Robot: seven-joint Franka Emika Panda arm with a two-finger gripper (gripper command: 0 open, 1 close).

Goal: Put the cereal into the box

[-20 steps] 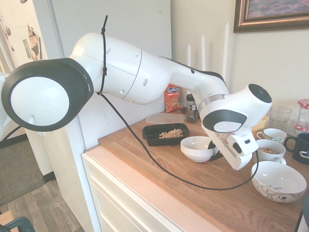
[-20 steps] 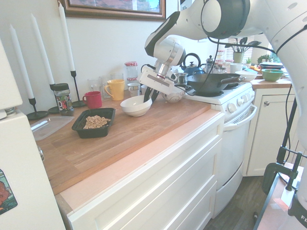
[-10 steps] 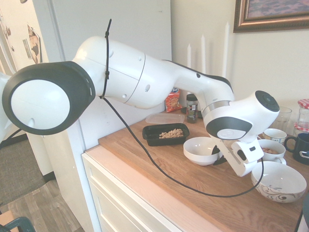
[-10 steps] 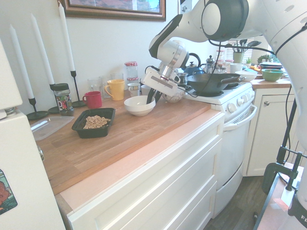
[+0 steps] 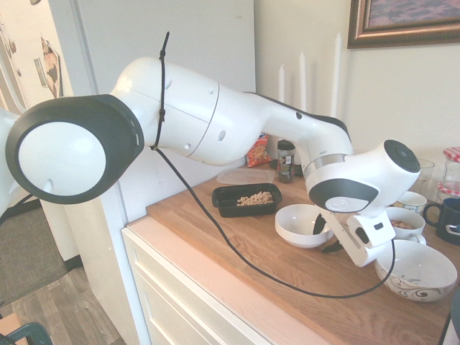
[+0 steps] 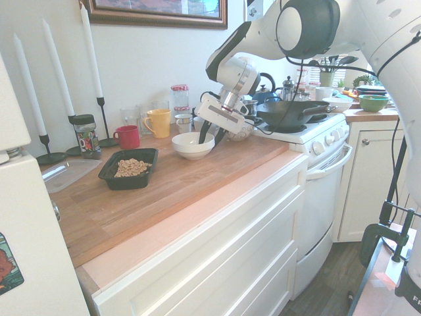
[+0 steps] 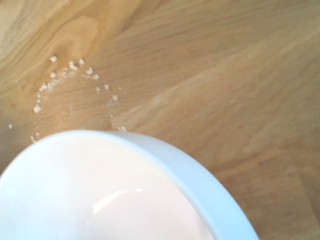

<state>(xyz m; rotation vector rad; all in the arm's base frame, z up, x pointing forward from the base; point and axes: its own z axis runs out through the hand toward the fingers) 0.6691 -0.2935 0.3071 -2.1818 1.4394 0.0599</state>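
Observation:
The cereal (image 5: 254,198) (image 6: 131,167) lies as a tan heap inside the box (image 5: 243,209) (image 6: 123,184), a shallow black tray at the back left of the wooden counter. To its right a white bowl (image 5: 300,226) (image 6: 189,145) (image 7: 100,195) rests on the counter, and the part of its inside that shows is bare. My gripper (image 5: 325,237) (image 6: 210,135) is at the bowl's far rim, one dark finger on each side of it. The fingers stand slightly apart, open. A few cereal crumbs (image 7: 60,80) are scattered on the wood beside the bowl.
A clear lid (image 5: 244,175) (image 6: 66,174), an orange snack bag (image 5: 256,147) and a spice jar (image 5: 286,159) stand behind the box. Cups (image 5: 402,223) and a patterned bowl (image 5: 415,269) crowd the counter beyond the gripper. Red (image 6: 127,137) and yellow (image 6: 158,122) mugs line the wall.
The arm has carried the white bowl a little away from the box and set it down on the counter. The fingers, shut on its rim before, have parted.

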